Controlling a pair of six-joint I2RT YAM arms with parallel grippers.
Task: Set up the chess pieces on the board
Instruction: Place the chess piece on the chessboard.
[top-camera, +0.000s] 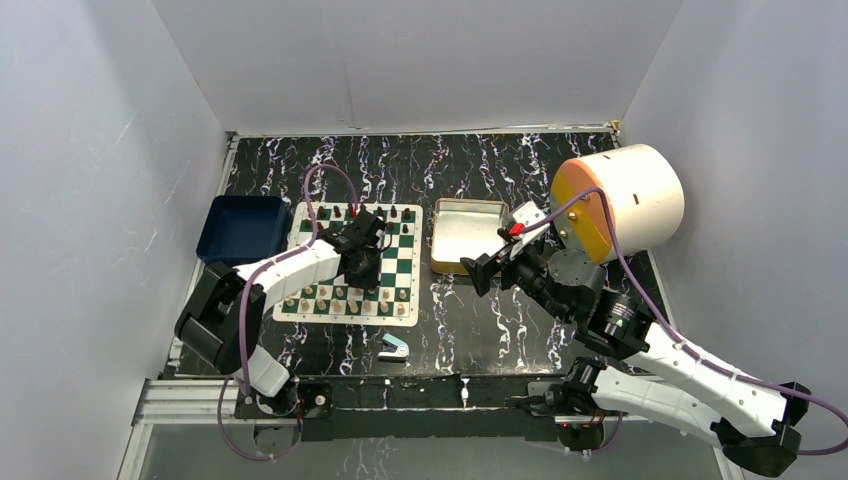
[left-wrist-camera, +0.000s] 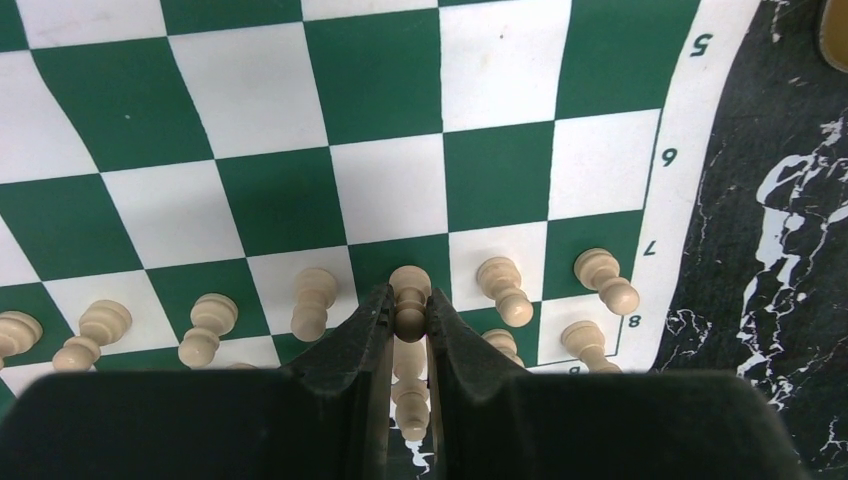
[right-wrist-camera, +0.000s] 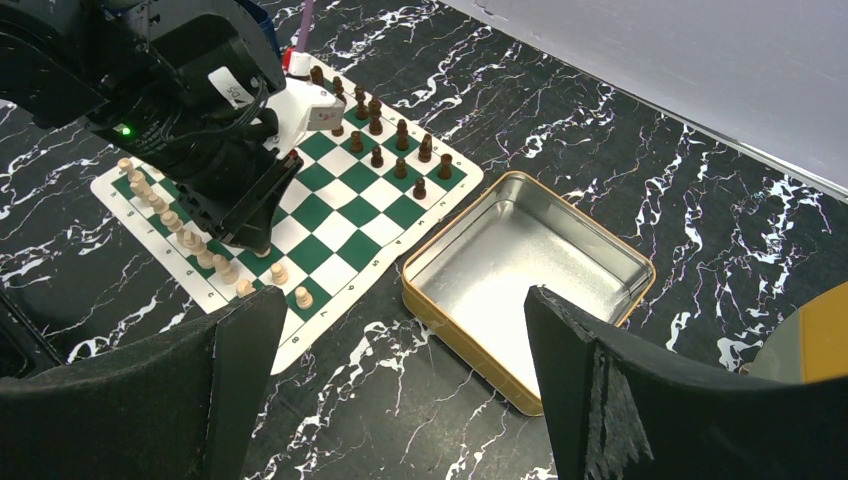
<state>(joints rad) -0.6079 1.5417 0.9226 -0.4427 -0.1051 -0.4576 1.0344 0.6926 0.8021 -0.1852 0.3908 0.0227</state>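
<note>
One board (top-camera: 403, 262) carries the chess pieces (left-wrist-camera: 600, 275), with the pale ones along its near edge. Our left gripper (left-wrist-camera: 408, 312) has its jaws pinched on a pale pawn (left-wrist-camera: 409, 285) standing in the rank-7 row. We should part them slowly and lift straight up, sparing the neighbours. Our right gripper (right-wrist-camera: 400, 330) hangs spread wide near the tin (right-wrist-camera: 520, 255), holding nothing.
</note>
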